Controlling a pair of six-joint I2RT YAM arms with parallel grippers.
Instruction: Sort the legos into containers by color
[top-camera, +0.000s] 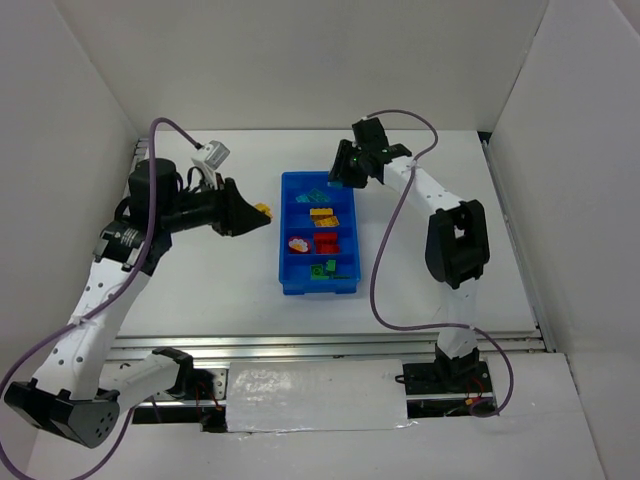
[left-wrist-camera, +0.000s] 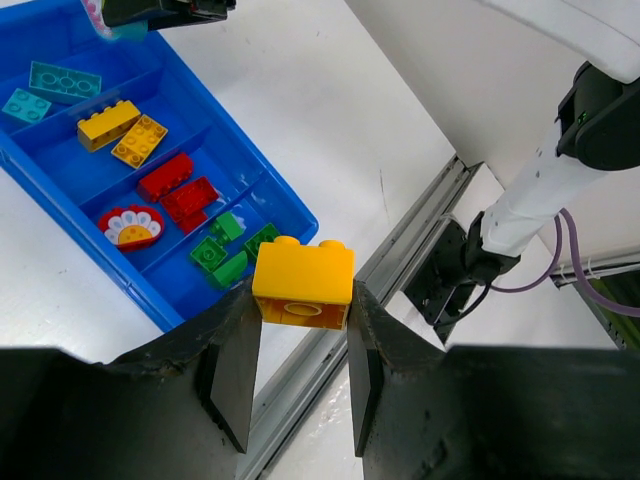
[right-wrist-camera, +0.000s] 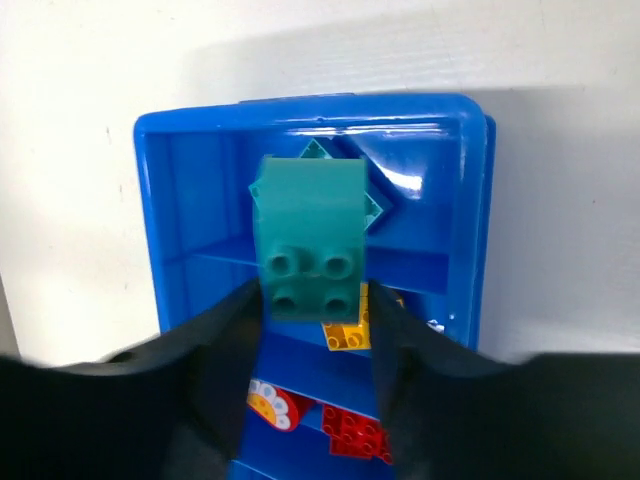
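Left end effector (left-wrist-camera: 302, 308): closed on a yellow brick (left-wrist-camera: 303, 280), with one dark finger against each side of it. In the top view it sits left of centre, just beside the tray's upper left edge and over the white counter (top-camera: 200, 290), not over the tray.
Right end effector (right-wrist-camera: 314, 302): gripping a teal brick (right-wrist-camera: 308, 230) whose studs face the wrist camera. In the top view it is at the tray's upper right corner.
Tray (top-camera: 284, 235): bright blue, at the centre of the top view, lying on the counter, with four compartments in a row from top to bottom.
Top compartment: flat teal pieces (top-camera: 315, 195). In the right wrist view the held teal brick hangs above this end of the tray.
Second compartment: two yellow bricks (top-camera: 322, 215).
Third compartment: red bricks (top-camera: 325, 241) and a red-and-white flower piece (top-camera: 298, 243).
Bottom compartment: green bricks (top-camera: 324, 268).
Loose bricks: the only two outside the tray are the ones held.
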